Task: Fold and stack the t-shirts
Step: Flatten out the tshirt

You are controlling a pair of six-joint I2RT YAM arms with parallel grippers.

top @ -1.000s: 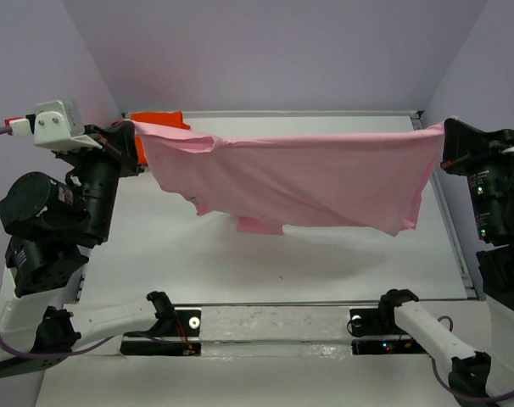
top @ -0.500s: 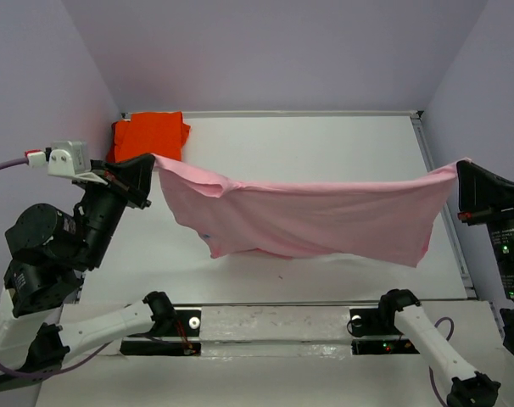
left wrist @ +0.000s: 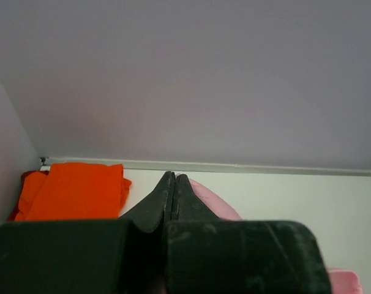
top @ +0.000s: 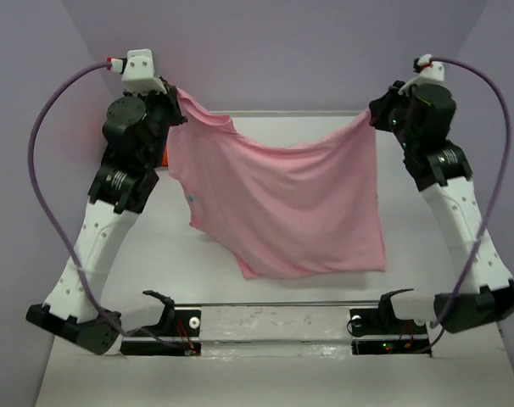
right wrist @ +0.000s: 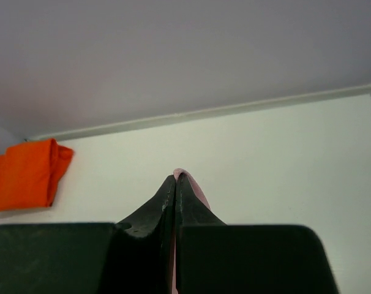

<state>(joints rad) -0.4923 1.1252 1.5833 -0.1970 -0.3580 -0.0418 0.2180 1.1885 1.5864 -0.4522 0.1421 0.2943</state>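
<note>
The light pink cloth t-shirt (top: pixel 282 203) hangs spread in the air above the white bench (top: pixel 427 254), held by its two upper corners and sagging between them. The left end effector (top: pixel 177 95) has its fingers pressed together, pinching the shirt's left corner. The right end effector (top: pixel 371 116) is equally clamped on the right corner (pink cloth shows at its fingertips in the wrist view). The bright orange cloth t-shirt (left wrist: pixel 75 190) lies folded on the bench in the far left corner.

bright, even diffuse overhead light, faint soft shadow on table (top: pixel 410 271) under pink t-shirt (top: pixel 282 203) between left gripper (top: pixel 175 91) and right gripper (top: pixel 372 116), top view sharp, wrist views softer, finger bases (left wrist: pixel 234 257) dark, blurred
</note>
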